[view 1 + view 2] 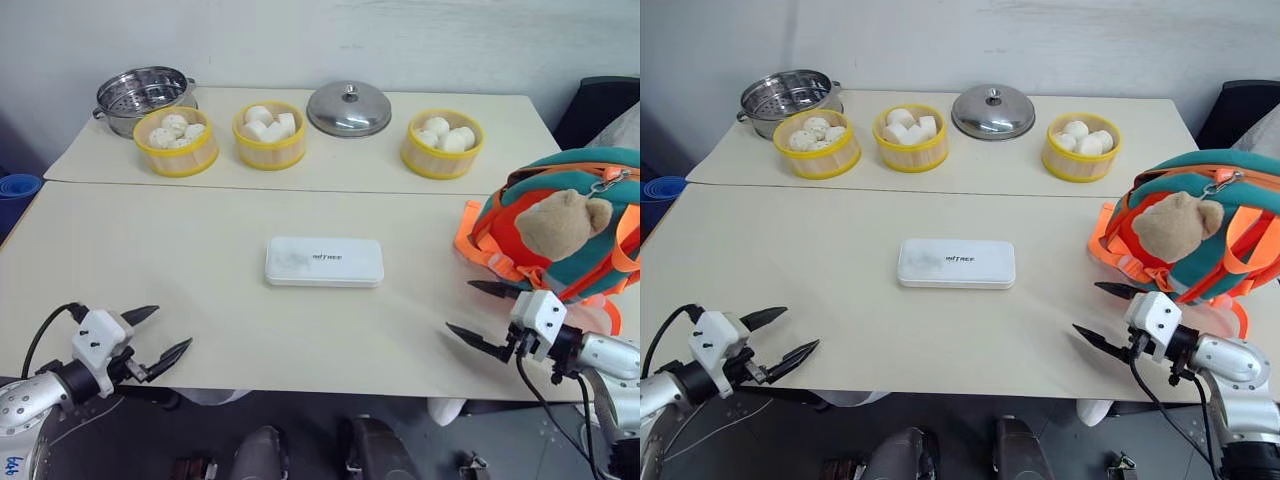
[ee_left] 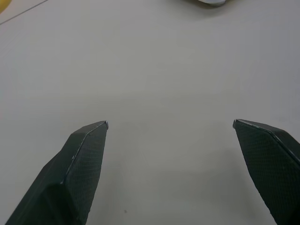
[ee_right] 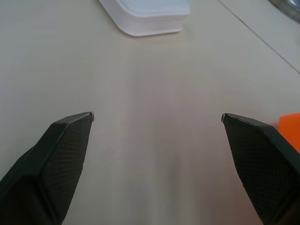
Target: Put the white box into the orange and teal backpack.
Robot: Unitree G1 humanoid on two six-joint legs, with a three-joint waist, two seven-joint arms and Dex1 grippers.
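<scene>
Left gripper (image 1: 158, 333): positioned over the near left edge of the table (image 1: 150, 260). Both black fingers are spread wide. Nothing lies between them; the left wrist view shows bare tabletop in the gap.

Right gripper (image 1: 482, 314): positioned over the near right edge of the table, pointing inward toward the centre. Fingers are spread wide and carry nothing. In the right wrist view the gap between the fingers frames bare tabletop, with a corner of the white box (image 3: 145, 14) farther ahead.

White box (image 1: 324, 261): lies flat near the centre of the front table, long side across the view, dark lettering facing up. It is well apart from both grippers and untouched.

Orange and teal backpack (image 1: 560, 220): rests at the right edge of the table, just beyond the right gripper. The teal top faces up, orange straps hang at its left side, and the plush bear head (image 1: 562, 222) faces the camera. Whether its opening is unzipped cannot be determined.

Rear table: three yellow-rimmed bowls (image 1: 269, 135) of white buns stand in a row. A metal steamer pot (image 1: 143, 96) stands at the far left behind the first bowl. A metal lid (image 1: 348, 109) lies between the second and third bowls.
</scene>
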